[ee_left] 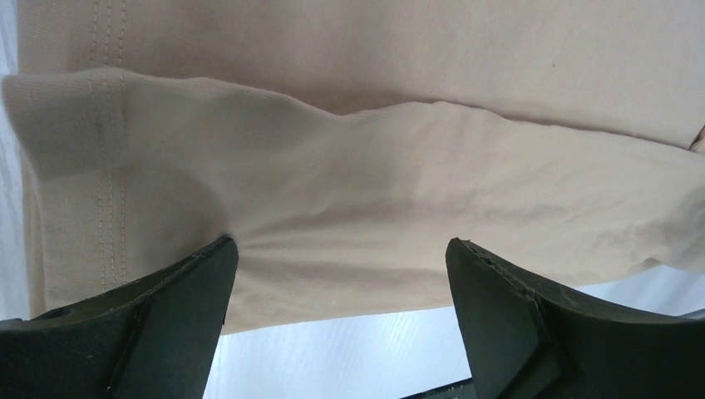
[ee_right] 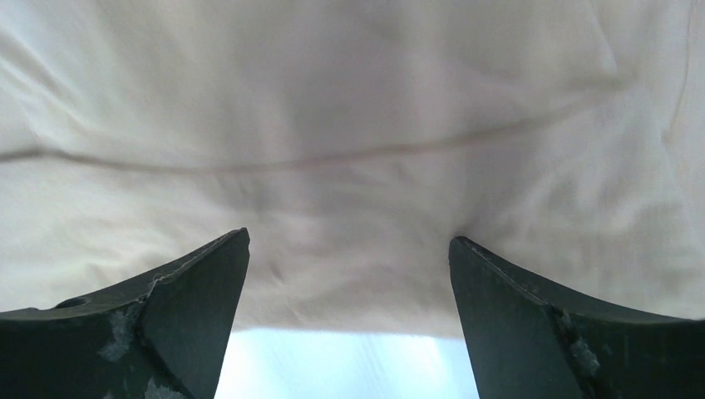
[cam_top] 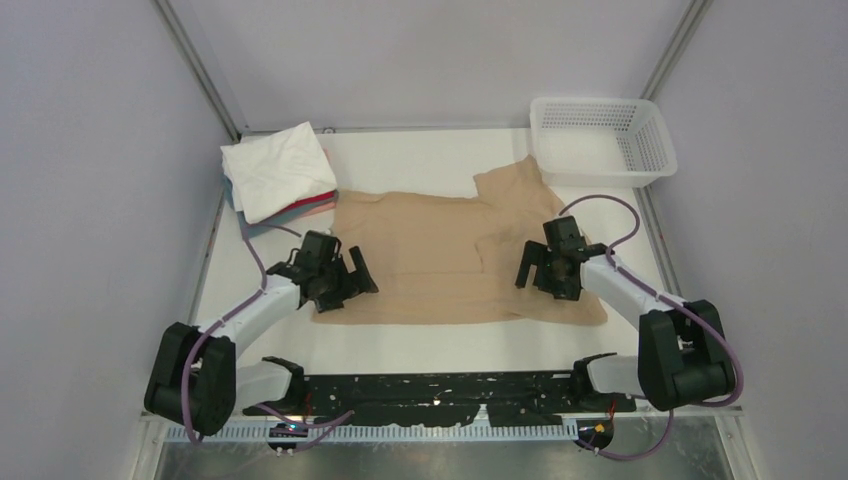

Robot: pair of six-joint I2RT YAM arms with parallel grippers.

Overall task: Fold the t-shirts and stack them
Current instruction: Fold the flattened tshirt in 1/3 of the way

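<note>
A tan t-shirt (cam_top: 440,255) lies spread on the white table, one sleeve reaching toward the basket. At the back left sits a stack of folded t-shirts (cam_top: 278,178), white on top with red and grey-blue beneath. My left gripper (cam_top: 350,280) is open over the shirt's near left edge; its wrist view shows tan cloth (ee_left: 349,191) between and beyond the wide-spread fingertips. My right gripper (cam_top: 535,268) is open over the shirt's right part, with pale cloth (ee_right: 349,166) filling its wrist view. Neither holds anything.
A white plastic mesh basket (cam_top: 604,140) stands at the back right corner, the shirt's sleeve lying beside it. Grey walls enclose the table (cam_top: 420,345) on three sides. A black rail runs along the near edge between the arm bases.
</note>
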